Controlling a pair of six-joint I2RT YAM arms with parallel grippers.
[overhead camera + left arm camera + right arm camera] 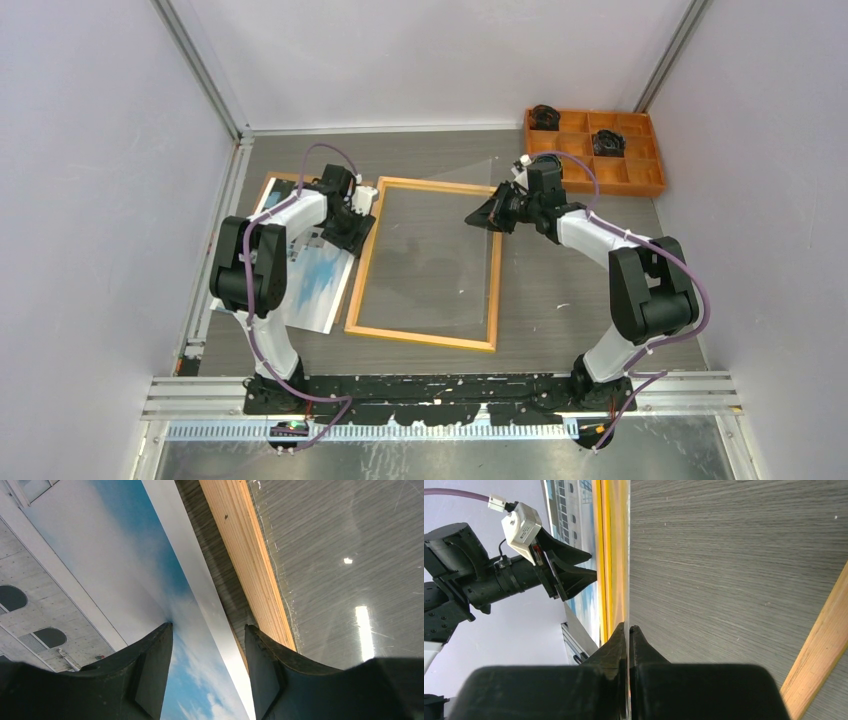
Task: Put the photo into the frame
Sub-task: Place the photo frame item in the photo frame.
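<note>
The photo (315, 280) lies face up on the table at the left, blue sky and white building showing (125, 555). The frame (420, 335) lies beside it, wood-coloured back up (250, 555). My left gripper (352, 225) is open and low over the photo's right edge (208, 630), one finger over the photo and the other by the frame's left rail. My right gripper (480, 218) is shut (628, 627) on the right edge of a clear sheet (430, 250), holding that side tilted up over the frame opening. The frame's yellow edge (611, 555) shows beyond it.
An orange compartment tray (640, 175) with black items stands at the back right. A brown board corner (272, 179) sticks out from under the photo at the back left. White walls close in on both sides. The left arm (484, 580) shows in the right wrist view.
</note>
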